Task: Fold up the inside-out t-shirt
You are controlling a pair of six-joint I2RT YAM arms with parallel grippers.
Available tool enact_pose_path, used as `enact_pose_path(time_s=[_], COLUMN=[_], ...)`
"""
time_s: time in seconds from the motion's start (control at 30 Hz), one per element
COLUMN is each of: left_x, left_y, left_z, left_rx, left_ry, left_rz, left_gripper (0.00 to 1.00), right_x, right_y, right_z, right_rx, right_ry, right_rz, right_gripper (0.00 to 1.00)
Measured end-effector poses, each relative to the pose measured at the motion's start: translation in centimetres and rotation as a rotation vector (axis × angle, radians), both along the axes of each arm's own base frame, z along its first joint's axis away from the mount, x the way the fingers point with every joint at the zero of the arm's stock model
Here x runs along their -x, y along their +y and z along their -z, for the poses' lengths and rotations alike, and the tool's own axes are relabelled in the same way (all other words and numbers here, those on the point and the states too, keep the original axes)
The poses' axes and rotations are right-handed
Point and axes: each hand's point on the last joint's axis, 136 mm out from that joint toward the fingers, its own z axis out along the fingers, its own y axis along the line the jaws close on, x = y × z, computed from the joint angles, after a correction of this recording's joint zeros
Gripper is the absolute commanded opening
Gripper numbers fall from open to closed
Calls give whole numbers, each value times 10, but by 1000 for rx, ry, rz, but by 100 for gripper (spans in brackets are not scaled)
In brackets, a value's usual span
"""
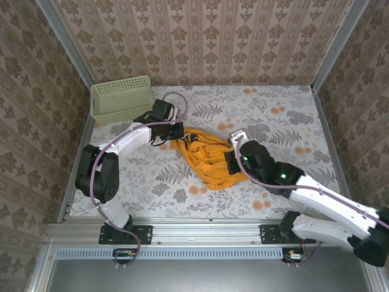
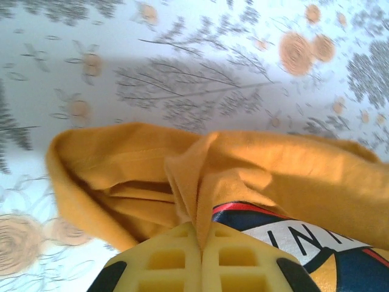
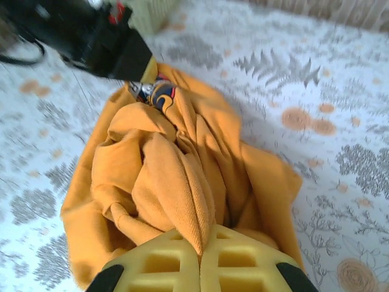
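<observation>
Pinching the t-shirt [image 1: 209, 161] — left fingers [image 2: 189, 261], right fingers [image 3: 189, 263], apparently fully closed.

Left gripper [image 2: 200, 234]: a t-shirt [image 2: 121, 176] fold sits between its pads [image 2: 167, 261]. The rest of the cloth lies ahead and to both sides of the fingertips, with the lettering [image 2: 304, 240] just right of them and bare table [image 2: 182, 48] beyond. Right gripper [image 3: 200, 243]: another fold between its pads [image 3: 158, 264], bulk heaped ahead. Left gripper is on the heap's far end, ahead-left of those fingers, basket [image 1: 121, 97] behind it at the table's far-left corner. Top view: t-shirt lies between both grippers, mid-table.
</observation>
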Motion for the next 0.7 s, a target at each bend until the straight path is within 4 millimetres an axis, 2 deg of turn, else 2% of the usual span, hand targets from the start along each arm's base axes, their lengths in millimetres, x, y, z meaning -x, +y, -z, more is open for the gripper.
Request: enact_pose_path(time_s=[0.07,0.17,0.27,0.33,0.37,0.4,0.47,0.53,0.63,0.7], left_x=[-7,-13,-16,-15,-12,-7,4,20,62,93], left_y=[16,33,37,32,30,27,17,0,-35,-61], left_z=[1,3,1,2,4,6,8,6,-16,-41], left_rx=[-3,-19,-38,-52,-65,-84,-126,-171,-208,-189], left_ry=[11,32,39,44,47,50,48,19,-78,-161], left_rz=[-51,-106,-121,-105,-96,-78,-38,23,153,246], left_gripper=[0,0,3,17,27,38,54,66,71,72], right_x=[7,9,7,7,8,10,13,12,10,9], right_y=[-9,-24,-39,-45,-47,-48,-48,-44,-35,-28], right_z=[-8,5,44,74,90,104,121,125,117,109], right_rx=[-62,-110,-110,-98,-87,-77,-68,-87,-144,-175], right_ry=[-29,-18,56,118,156,190,241,265,263,256], right_rz=[9,58,133,174,193,208,218,219,201,184], right_gripper=[0,0,0,0,0,0,0,0,0,0])
